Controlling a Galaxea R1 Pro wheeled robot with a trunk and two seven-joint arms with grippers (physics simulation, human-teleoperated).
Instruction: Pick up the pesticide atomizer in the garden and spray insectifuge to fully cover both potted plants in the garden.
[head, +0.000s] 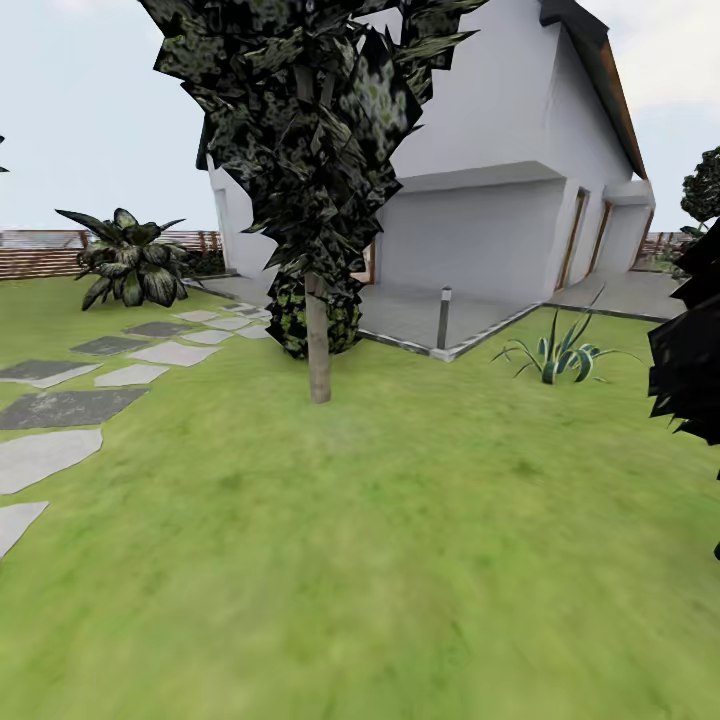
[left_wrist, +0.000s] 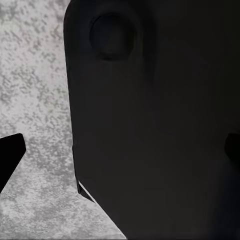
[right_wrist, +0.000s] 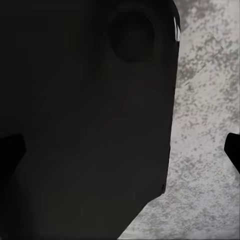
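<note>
The head view takes in a broad green lawn (head: 380, 560), softly mottled and flat, with a white-walled house (head: 500, 190) behind it, smooth and angular under a dark roof edge. The pesticide atomizer, the two speckled potted plants and the round stone patio are not to be made out from this stance, so which way the bottle lies from either hand, how its long axis runs and which arm is nearer cannot be judged yet — the coming move is most likely a turn or a drive of the base to bring the patio into sight. In front of the house stands a tree (head: 318, 330) with a thin pale trunk and a jagged, dark, blotchy crown; a round speckled shrub (head: 345, 322) sits just behind its foot. A path of irregular grey stepping stones (head: 70, 408), flat and matt, curves along the left of the lawn toward a broad-leaved dark plant (head: 130, 262) in front of a slatted brown fence (head: 30, 252). Near the paved terrace corner a slim grey bollard light (head: 444, 318) stands upright, and beside it a thin-leaved spiky clump (head: 558, 355) grows in the grass. Each wrist view shows a large dark smooth robot body (left_wrist: 160, 125) over mottled grey ground (left_wrist: 35, 100); whether either hand is spread or pressed together cannot be told.
</note>
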